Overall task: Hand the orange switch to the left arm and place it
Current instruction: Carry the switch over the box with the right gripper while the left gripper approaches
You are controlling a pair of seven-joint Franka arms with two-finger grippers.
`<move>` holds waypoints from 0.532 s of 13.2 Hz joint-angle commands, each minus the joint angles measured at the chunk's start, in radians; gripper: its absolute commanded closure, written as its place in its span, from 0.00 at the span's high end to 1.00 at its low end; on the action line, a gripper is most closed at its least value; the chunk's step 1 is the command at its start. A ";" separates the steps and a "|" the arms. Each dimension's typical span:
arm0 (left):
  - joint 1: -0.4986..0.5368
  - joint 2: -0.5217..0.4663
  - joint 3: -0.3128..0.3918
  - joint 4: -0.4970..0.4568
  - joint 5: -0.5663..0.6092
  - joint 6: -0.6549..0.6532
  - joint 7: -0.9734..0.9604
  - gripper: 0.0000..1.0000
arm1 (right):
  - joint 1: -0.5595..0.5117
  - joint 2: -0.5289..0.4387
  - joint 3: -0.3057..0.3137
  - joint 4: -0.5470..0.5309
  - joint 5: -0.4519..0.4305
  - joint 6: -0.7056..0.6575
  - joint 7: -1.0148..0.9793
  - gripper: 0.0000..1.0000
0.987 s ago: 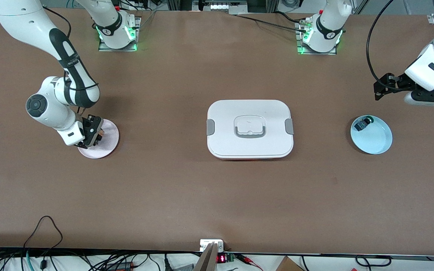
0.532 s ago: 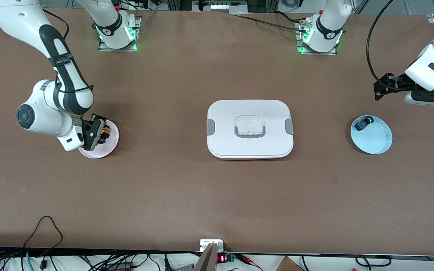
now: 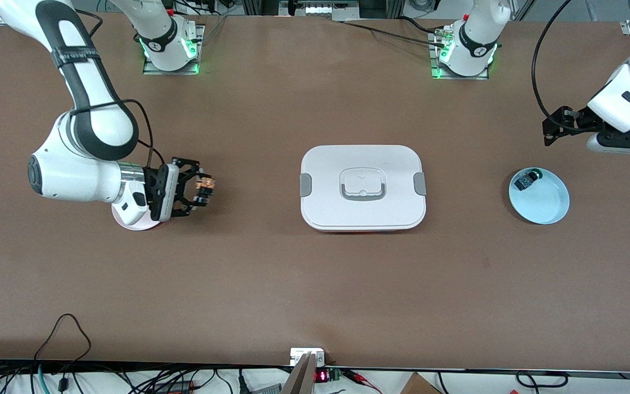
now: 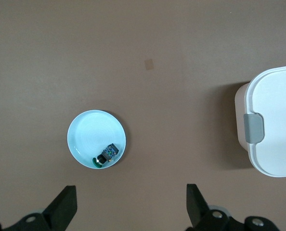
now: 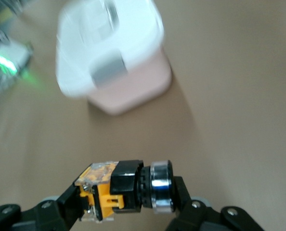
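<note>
My right tool (image 3: 201,192) was clenched on the orange switch (image 3: 204,189), holding it in the air over the bare table (image 3: 271,284) just beside the pink plate (image 3: 132,221), between that plate and the white box (image 3: 363,187); in the right wrist view the switch (image 5: 126,187) lay crosswise between my fingers (image 5: 71,202). The box sat in the middle of the table. Toward my left arm's end, a blue plate (image 3: 547,205) held a small part with a green tip (image 3: 527,179), and my left tool (image 4: 131,211) waited above it, released, its fingers (image 4: 63,207) spread wide.
</note>
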 commanded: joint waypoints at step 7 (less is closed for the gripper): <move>0.004 0.042 0.007 0.022 -0.201 -0.112 -0.004 1.00 | 0.212 0.018 0.041 0.105 0.647 0.185 -0.025 0.52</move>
